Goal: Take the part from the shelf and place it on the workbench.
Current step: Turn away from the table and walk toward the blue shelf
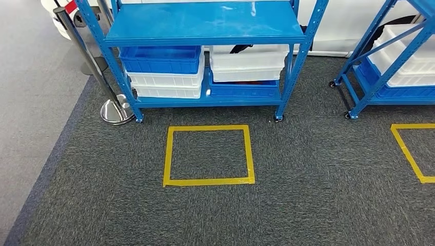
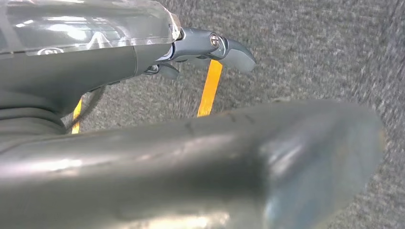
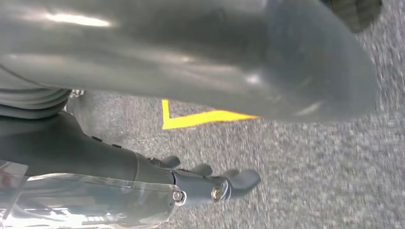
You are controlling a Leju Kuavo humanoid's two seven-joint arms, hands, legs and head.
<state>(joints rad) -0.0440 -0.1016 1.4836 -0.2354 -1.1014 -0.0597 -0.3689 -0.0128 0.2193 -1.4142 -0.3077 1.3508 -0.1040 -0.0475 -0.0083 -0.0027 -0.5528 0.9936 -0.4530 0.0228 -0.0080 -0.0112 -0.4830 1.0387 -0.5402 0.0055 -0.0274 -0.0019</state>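
Note:
A blue metal shelf (image 1: 205,25) stands ahead of me on dark carpet. Its top board is bare. The lower level carries a blue bin (image 1: 160,59) on white bins (image 1: 164,84), and beside them a white bin (image 1: 249,64) on a blue one (image 1: 243,89). Something dark (image 1: 241,48) pokes over the white bin's rim; I cannot tell what it is. My left hand (image 2: 119,67) hangs over the carpet with its fingers (image 2: 224,47) stretched out and nothing in them. My right hand (image 3: 119,162) hangs likewise, its fingers (image 3: 239,181) apart and holding nothing.
A yellow tape square (image 1: 208,180) marks the carpet in front of the shelf. A second blue shelf (image 1: 390,92) with white bins stands at the right, with another tape outline (image 1: 408,154) before it. A chrome stanchion base (image 1: 115,110) sits by the shelf's left leg.

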